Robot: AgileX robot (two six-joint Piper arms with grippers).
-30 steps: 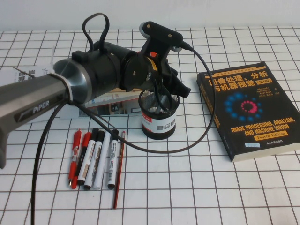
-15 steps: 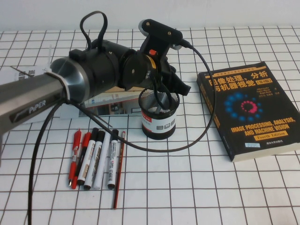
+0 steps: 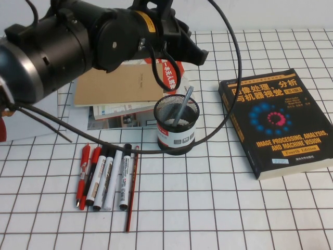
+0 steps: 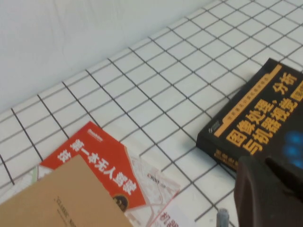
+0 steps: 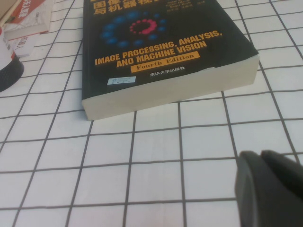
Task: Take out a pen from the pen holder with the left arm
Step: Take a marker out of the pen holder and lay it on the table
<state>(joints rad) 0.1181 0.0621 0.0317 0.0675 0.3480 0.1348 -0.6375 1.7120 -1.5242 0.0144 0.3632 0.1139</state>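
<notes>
A black mesh pen holder (image 3: 177, 131) stands mid-table with one grey pen (image 3: 183, 107) leaning in it. My left gripper (image 3: 199, 53) hangs well above and behind the holder, shut, with nothing visibly between its fingers. In the left wrist view the dark fingers (image 4: 258, 189) press together, and the grey pen's top (image 4: 222, 218) shows beside them, apart from them. My right gripper (image 5: 259, 157) hovers low over the grid table in front of the black book (image 5: 156, 52), its fingers together. It does not appear in the high view.
Several pens and markers (image 3: 106, 174) lie in a row left of the holder. A black textbook (image 3: 278, 122) lies to the right. A brown folder (image 3: 119, 86) on a red booklet (image 3: 170, 73) and papers sits behind the holder. My left arm's cable (image 3: 237, 112) loops around the holder.
My left arm has lifted up and away from the pen holder, with its gripper closed. The grey pen stays in the holder, now uncovered.
</notes>
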